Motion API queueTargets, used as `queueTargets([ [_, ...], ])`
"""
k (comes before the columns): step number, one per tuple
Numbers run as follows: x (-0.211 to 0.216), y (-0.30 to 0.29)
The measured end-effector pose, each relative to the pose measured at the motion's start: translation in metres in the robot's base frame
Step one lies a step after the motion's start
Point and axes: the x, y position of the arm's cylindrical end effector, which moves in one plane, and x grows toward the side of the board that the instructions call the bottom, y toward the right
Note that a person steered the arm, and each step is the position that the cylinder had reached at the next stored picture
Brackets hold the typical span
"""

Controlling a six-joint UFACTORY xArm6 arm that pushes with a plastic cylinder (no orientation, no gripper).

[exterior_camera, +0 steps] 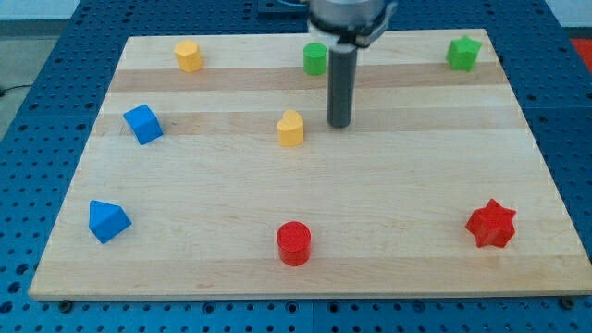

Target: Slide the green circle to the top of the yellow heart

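Observation:
The green circle [315, 58] sits near the board's top edge, a little right of centre. The yellow heart [290, 128] lies below it, slightly to the left, with a clear gap between them. My tip [340, 125] rests on the board just right of the yellow heart and below-right of the green circle, touching neither. The rod rises from the tip to the dark arm end at the view's top.
A yellow hexagon [189, 55] is at the top left, a green star [463, 53] at the top right. A blue cube [142, 123] and a blue triangle-like block [108, 221] are at the left. A red circle [294, 243] and a red star [490, 224] lie near the bottom.

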Motion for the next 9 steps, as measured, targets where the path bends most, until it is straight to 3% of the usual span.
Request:
queueTargets([
  [2, -0.108, 0.006],
  [6, -0.132, -0.033],
  [8, -0.09, -0.029],
  [9, -0.117, -0.037],
])
